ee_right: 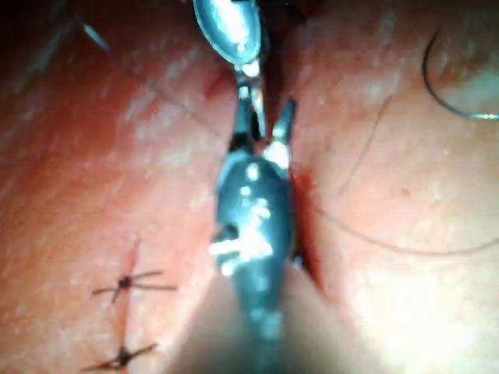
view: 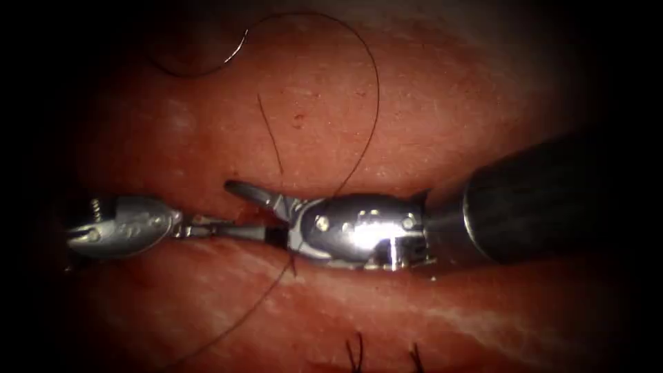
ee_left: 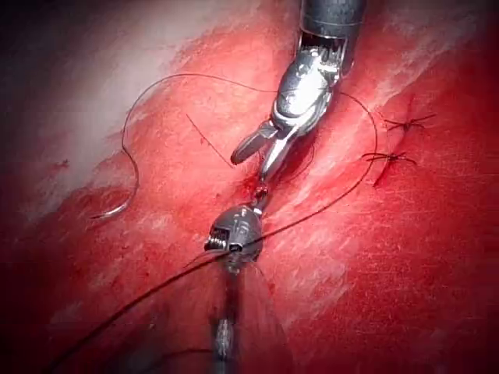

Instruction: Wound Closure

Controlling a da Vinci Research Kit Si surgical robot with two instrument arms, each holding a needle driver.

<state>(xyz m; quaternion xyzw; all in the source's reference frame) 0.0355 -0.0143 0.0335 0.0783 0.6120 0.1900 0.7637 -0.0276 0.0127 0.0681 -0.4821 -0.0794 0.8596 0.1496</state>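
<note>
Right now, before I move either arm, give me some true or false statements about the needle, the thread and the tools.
1. The left tool holds the needle. False: the needle lies loose on the tissue, toward the endoscope view's upper left, held by neither tool.
2. The right tool has its fingers spread open. True.
3. The thread crosses the cut. True.
4. There are no finished stitches. False: two knotted stitches sit on the tissue.

My endoscope looks down from above and in front at the cut, my left wrist camera sights along its shaft, near its tool, my right likewise, closer, all three share both tools meeting over the cut
</note>
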